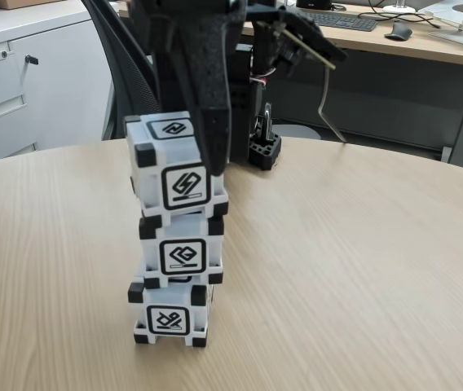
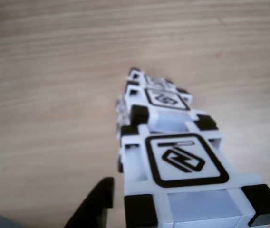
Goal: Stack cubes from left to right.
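Standing three high, the cubes (image 1: 174,236) meet the end effector (image 1: 213,159) beside the top one, its grip unclear.

Setting: an office, as I read it from my remote seat. Landmark: my round wood-grain table (image 1: 362,269). Behind it, right: a long desk (image 1: 427,45) carrying a keyboard (image 1: 341,19) and a mouse (image 1: 398,32). Behind it, left: white drawer cabinets (image 1: 19,90). Directly behind it: what looks like a dark mesh office chair (image 1: 130,73), partly hidden.
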Action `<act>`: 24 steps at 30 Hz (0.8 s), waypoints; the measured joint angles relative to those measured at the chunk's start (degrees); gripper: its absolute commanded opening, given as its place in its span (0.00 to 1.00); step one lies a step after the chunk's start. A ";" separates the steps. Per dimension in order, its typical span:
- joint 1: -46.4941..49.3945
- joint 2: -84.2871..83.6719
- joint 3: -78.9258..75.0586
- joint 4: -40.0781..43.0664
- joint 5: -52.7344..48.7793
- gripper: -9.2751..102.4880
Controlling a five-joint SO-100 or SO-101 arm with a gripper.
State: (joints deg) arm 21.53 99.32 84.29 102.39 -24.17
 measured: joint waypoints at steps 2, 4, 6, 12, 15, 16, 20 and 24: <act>0.00 0.00 0.00 0.00 0.62 0.52; 0.00 0.00 0.00 0.00 1.41 0.52; 0.00 0.00 0.00 0.00 2.02 0.52; 0.00 0.00 0.00 0.00 3.52 0.53; 0.00 0.00 0.00 0.00 4.39 0.53; 0.00 0.00 0.00 0.00 4.75 0.53; -0.09 0.00 0.00 0.00 5.36 0.53; -3.16 0.00 0.09 0.00 7.12 0.53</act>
State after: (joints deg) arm 18.37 99.32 84.38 102.39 -17.05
